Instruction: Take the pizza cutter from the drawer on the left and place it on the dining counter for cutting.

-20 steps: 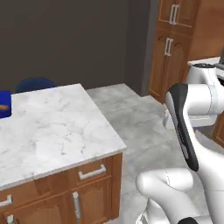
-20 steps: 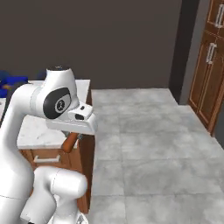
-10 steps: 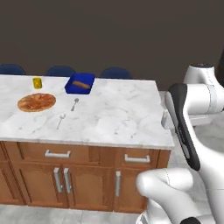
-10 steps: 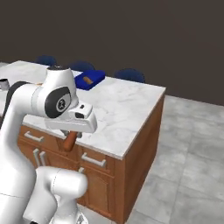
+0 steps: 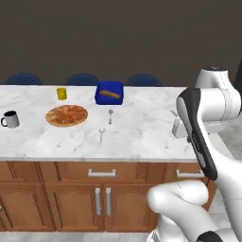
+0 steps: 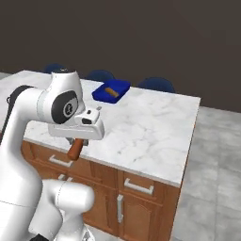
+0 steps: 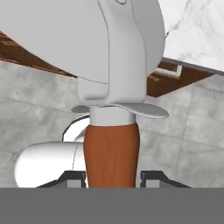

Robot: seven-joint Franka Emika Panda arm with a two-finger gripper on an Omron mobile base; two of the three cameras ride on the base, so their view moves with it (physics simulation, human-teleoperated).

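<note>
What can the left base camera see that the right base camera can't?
The left base view alone shows the pizza, a yellow cup, a pale mug and two pieces of cutlery on the dining counter.

The right base view alone shows the pizza cutter: its reddish-brown handle hangs below the gripper, which is shut on it.

Both show the blue tray holding a brown thing, the marble counter, the wooden cabinets with silver handles, blue chair backs behind and the white arm.
</note>
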